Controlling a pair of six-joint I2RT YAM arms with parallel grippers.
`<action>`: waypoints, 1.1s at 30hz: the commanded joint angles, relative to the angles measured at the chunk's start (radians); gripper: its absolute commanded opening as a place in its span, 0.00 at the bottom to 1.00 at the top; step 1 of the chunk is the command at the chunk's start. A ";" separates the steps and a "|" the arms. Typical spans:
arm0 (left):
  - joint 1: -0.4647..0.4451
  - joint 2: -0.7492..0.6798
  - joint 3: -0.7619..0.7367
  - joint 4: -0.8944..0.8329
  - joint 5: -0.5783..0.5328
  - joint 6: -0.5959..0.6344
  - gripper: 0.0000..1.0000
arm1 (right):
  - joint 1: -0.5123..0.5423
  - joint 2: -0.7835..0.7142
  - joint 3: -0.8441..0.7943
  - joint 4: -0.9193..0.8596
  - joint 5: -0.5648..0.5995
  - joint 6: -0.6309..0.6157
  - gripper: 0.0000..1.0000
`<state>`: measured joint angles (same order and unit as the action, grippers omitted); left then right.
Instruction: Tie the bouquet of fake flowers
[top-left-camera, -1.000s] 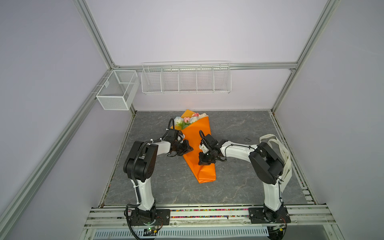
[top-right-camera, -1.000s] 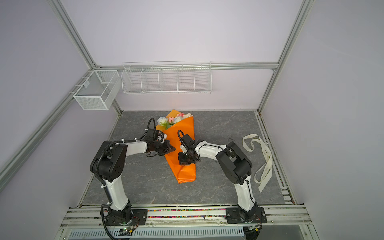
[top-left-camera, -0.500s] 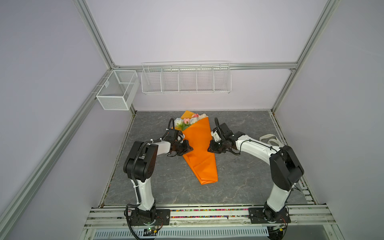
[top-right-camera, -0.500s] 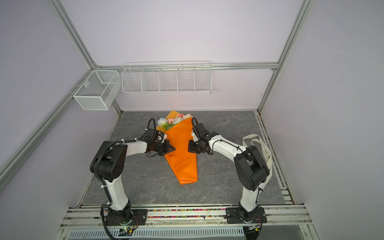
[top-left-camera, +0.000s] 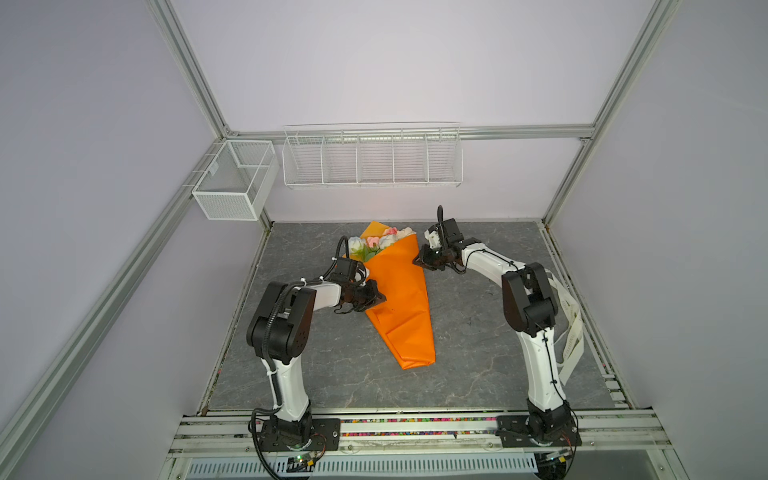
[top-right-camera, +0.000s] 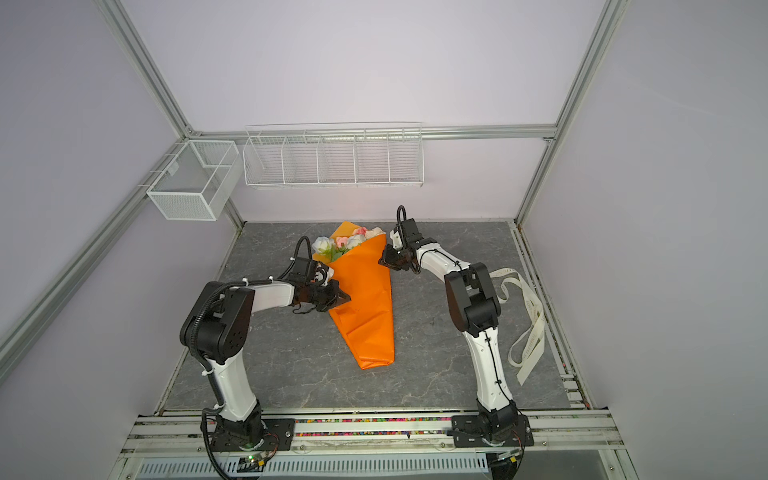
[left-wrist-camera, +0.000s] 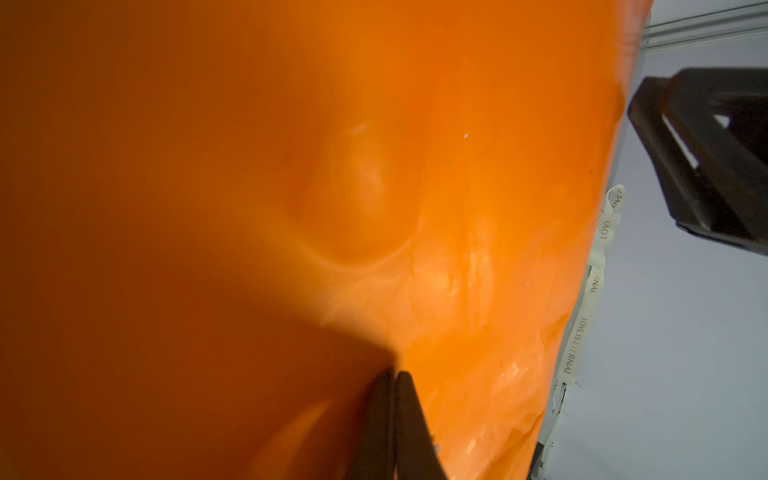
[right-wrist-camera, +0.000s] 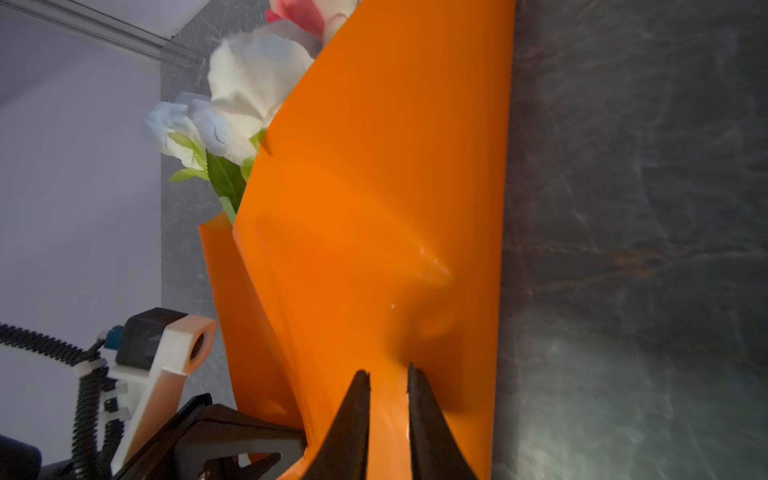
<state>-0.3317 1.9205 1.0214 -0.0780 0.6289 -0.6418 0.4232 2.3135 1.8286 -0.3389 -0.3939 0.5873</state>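
1. Unrolling is the main risk. The bouquet (top-left-camera: 380, 243) lies mid-surface (top-left-camera: 478, 332) between the arms, rolled in an orange paper (top-left-camera: 401, 299) cone with the heads toward the far wall. Nothing binds the cone. The right pincer (right-wrist-camera: 388, 374) is released: a narrow gap, nothing between its tips, at the paper's right edge. If the other side lets go, the stiff sheet could spring open.
2. Left pincer (left-wrist-camera: 392, 376) is clenched, tips against the paper's left side. I cannot tell whether a fold is pinched between them. A sideways pull could crease or tear the sheet, or drag the whole bundle.
3. Ribbon (top-right-camera: 536, 332) lies well apart, at the right edge of the surface behind the right arm. Reaching it means swinging that arm back, and its elbow could snag the loops or push them over the edge.
4. Ribbon pickup looks tricky. The strip is thin, limp and flat, so the tips may scrape the surface or close on nothing.
5. Lifting the cone to pass the ribbon under it could let flowers slip out of the open top.
6. Writing: the ribbon (left-wrist-camera: 575, 345) reads "LOVE IS ETERNAL" in the left wrist view, and more partly hidden lettering runs along the strip. No other label is legible.
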 joint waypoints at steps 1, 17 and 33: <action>0.005 0.006 0.020 -0.016 0.000 0.021 0.00 | -0.003 0.081 0.088 -0.055 0.013 0.027 0.21; 0.006 -0.209 0.086 -0.157 -0.092 0.057 0.33 | -0.032 -0.163 -0.075 -0.135 0.010 -0.112 0.41; 0.054 -0.307 -0.094 -0.229 -0.293 -0.069 0.90 | -0.004 -0.282 -0.408 -0.102 0.003 -0.136 0.65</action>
<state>-0.2832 1.5837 0.9455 -0.3046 0.3557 -0.6865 0.4015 2.0239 1.4391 -0.4423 -0.3832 0.4702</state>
